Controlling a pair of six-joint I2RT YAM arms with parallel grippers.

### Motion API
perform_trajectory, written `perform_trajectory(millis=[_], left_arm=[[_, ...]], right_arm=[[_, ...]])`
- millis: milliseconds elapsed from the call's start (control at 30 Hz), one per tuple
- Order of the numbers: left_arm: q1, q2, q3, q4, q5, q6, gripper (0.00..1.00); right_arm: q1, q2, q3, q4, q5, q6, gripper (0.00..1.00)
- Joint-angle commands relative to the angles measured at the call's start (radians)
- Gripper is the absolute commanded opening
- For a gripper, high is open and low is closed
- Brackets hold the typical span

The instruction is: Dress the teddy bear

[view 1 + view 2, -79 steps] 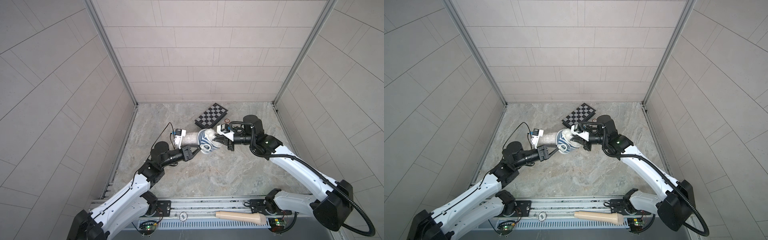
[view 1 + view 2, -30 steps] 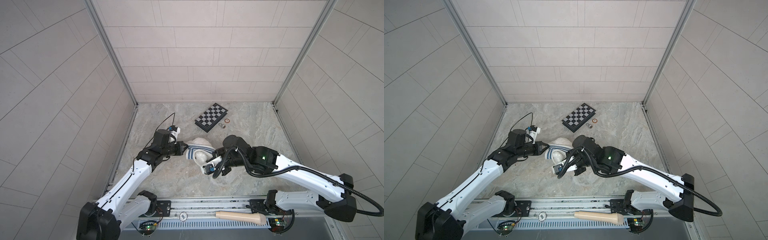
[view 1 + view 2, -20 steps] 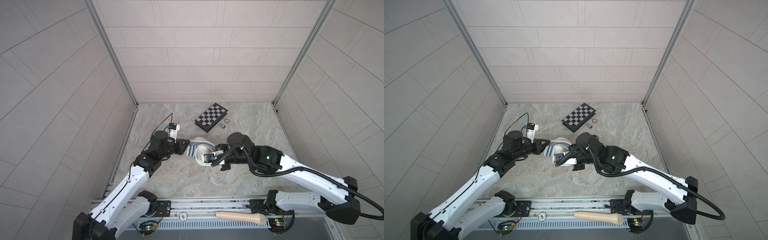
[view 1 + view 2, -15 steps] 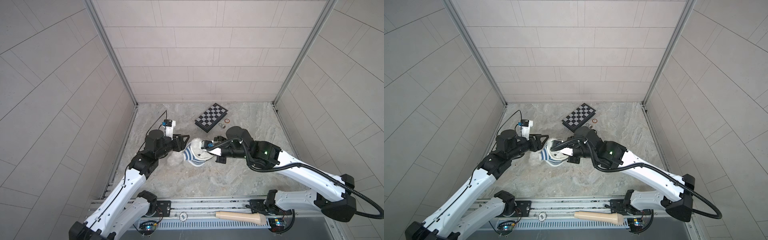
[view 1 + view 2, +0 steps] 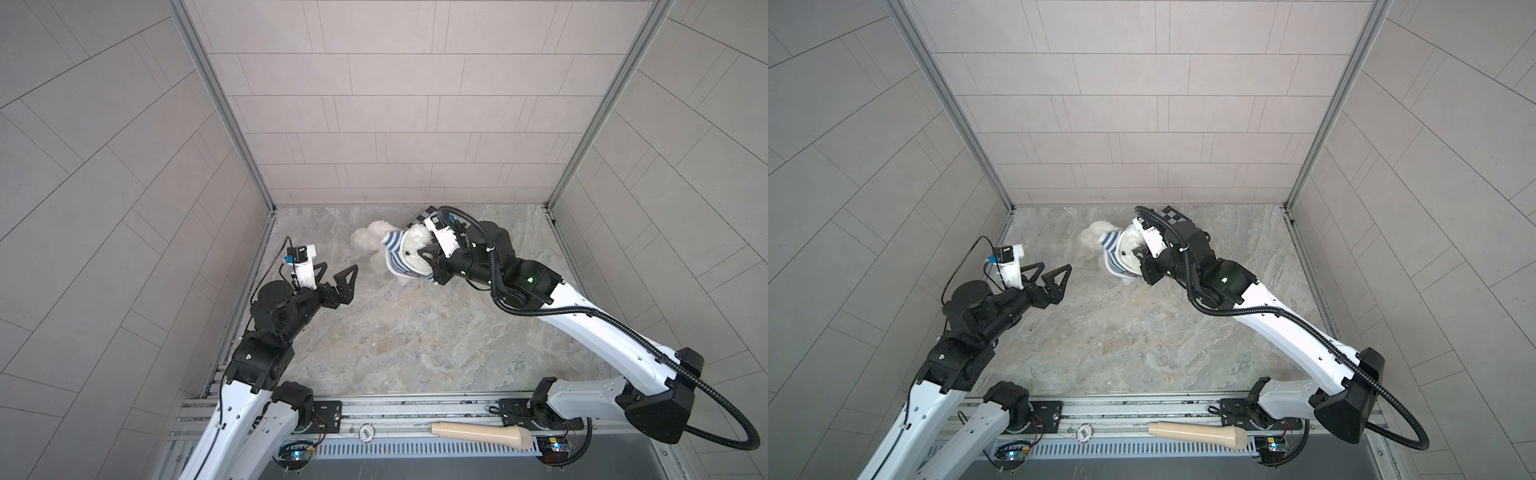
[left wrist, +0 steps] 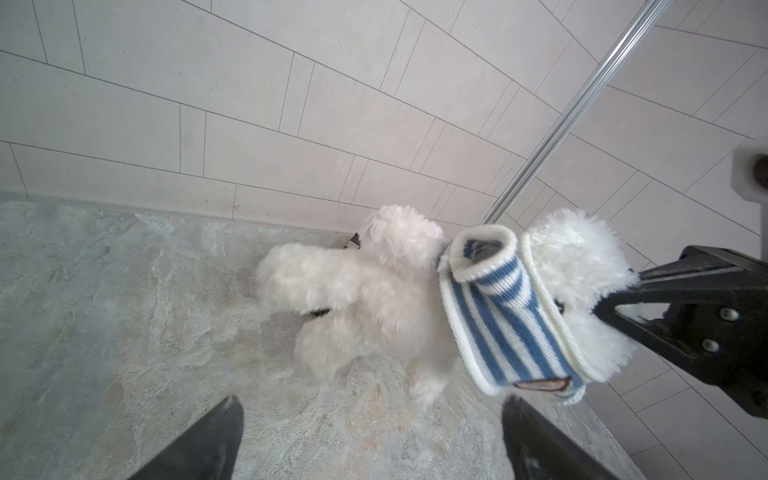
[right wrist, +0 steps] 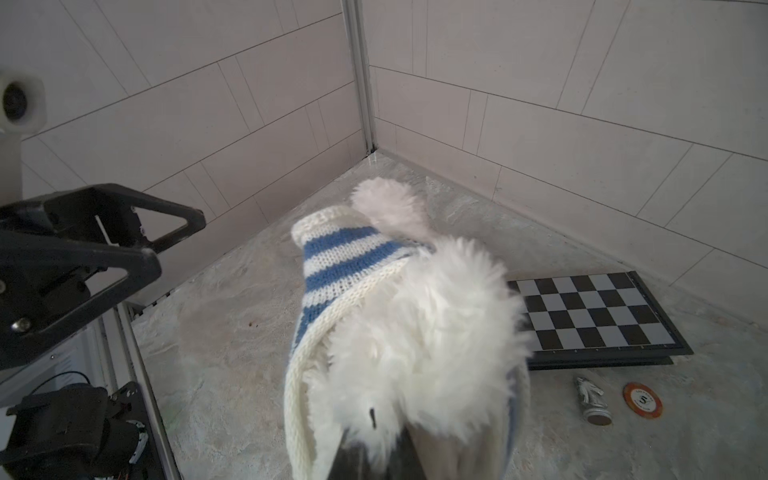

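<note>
My right gripper (image 5: 428,255) is shut on the fluffy white teddy bear (image 5: 365,239) at its head, and its fingertips are buried in fur in the right wrist view (image 7: 374,457). The bear (image 6: 353,291) hangs tilted, with its legs toward the floor. A blue-and-white striped shirt (image 6: 498,320) is bunched round its neck, with one empty sleeve sticking out. My left gripper (image 5: 337,268) stands open with nothing between its fingers, a short way left of the bear (image 5: 1096,232). In the left wrist view its jaws stand wide over bare floor (image 6: 370,409).
A chessboard (image 7: 594,316) lies near the back wall, just behind the bear, with a small chess piece (image 7: 592,399) and a round chip (image 7: 642,400) beside it. A beige handle-shaped object (image 5: 482,434) rests on the front rail. Tiled walls close in three sides.
My left gripper has let go of the shirt, opened wide and drawn back to the left. My right gripper has carried the bear toward the back, next to the chessboard.
</note>
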Motion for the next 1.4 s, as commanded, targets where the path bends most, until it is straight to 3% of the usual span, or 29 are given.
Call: perform_trajectory(millis=[0,100,300,467,667,900,1367], left_arm=[[0.002,0.022,-0.086,0.145,0.112,-0.044,0.96],[-0.031,0.064,-0.210,0.439,0.217,-0.179,0.86],[-0.267,0.190,-0.260,0.651,0.101,-0.202,0.71],[-0.296,0.369,-0.300,0.956,0.104,-0.337,0.65],[-0.330,0.594,-0.269,1.157,0.088,-0.413,0.54],[-0.404,0.729,-0.219,1.243,0.082,-0.427,0.49],[-0.404,0.859,-0.158,1.270,0.073,-0.428,0.35]], right_arm=[[-0.023,-0.045,-0.024,0.096,0.009,0.135,0.00],[-0.046,-0.060,-0.063,0.154,-0.005,0.195,0.00],[-0.092,-0.112,-0.184,0.334,-0.016,0.363,0.00],[-0.095,-0.147,-0.263,0.421,0.032,0.456,0.00],[-0.095,-0.181,-0.344,0.509,0.073,0.538,0.00],[-0.095,-0.199,-0.395,0.567,0.110,0.577,0.00],[-0.095,-0.211,-0.420,0.591,0.112,0.588,0.00]])
